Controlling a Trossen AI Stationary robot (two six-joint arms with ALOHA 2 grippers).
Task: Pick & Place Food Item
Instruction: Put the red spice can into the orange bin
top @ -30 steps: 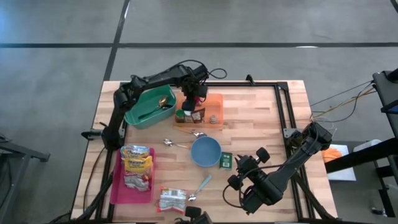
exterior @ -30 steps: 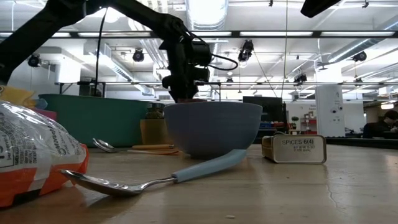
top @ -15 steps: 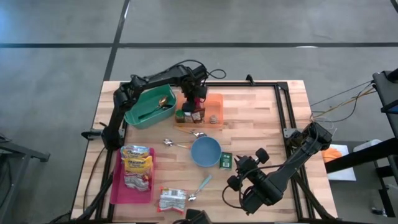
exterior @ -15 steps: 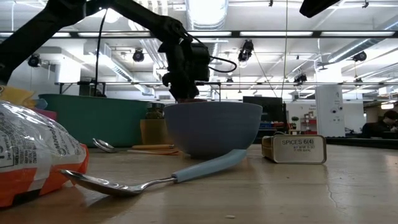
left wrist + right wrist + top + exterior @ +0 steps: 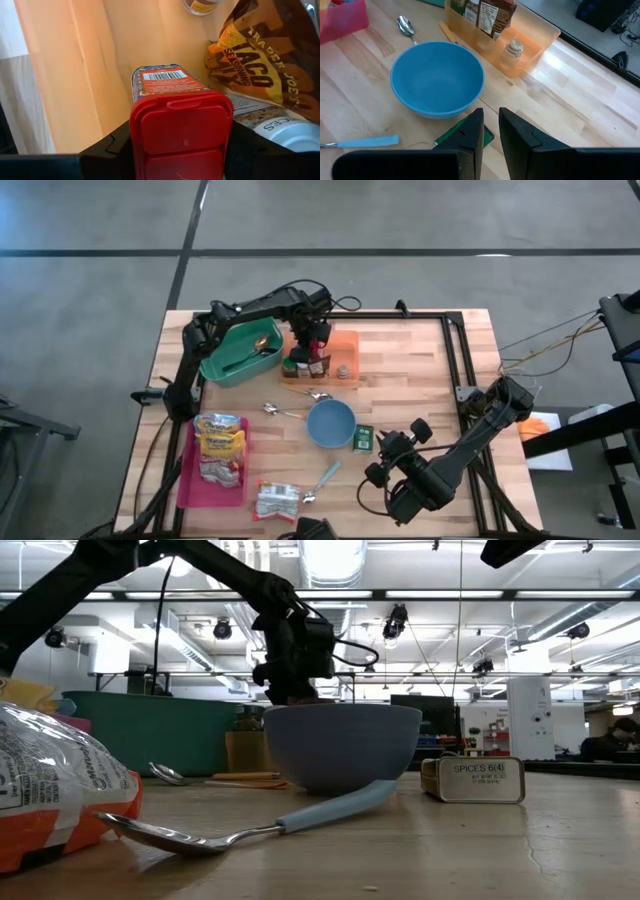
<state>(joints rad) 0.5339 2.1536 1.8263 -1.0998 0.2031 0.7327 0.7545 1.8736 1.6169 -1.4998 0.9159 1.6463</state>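
Note:
A spice container with a red lid [image 5: 181, 135] and an orange barcode label stands upright in the orange tray [image 5: 345, 358] at the far middle of the table. My left gripper [image 5: 313, 345] is over it, shut on its lid, and also shows above the bowl in the low view [image 5: 290, 690]. Beside the container are a taco seasoning packet [image 5: 260, 65] and a round spice tin [image 5: 290, 135]. My right gripper [image 5: 388, 445] waits near the table's front right, its fingers [image 5: 475, 130] a narrow gap apart with nothing between them. My left gripper pinches the red lid by its two opposite sides [image 5: 137, 145] between its two fingers. The fingers come from above, pointing almost straight down. The container hangs upright below them. Whether its base rests on the tray floor I cannot tell.
A blue bowl [image 5: 330, 423] sits mid-table with a green tin [image 5: 363, 438] at its right. A teal bin [image 5: 240, 352] stands left of the orange tray. A pink tray [image 5: 185, 480] with packets, a loose packet [image 5: 275, 500] and spoons [image 5: 325, 478] lie at the front left.
My left gripper has tipped a little over the orange tray, staying shut on the red-lidded container.

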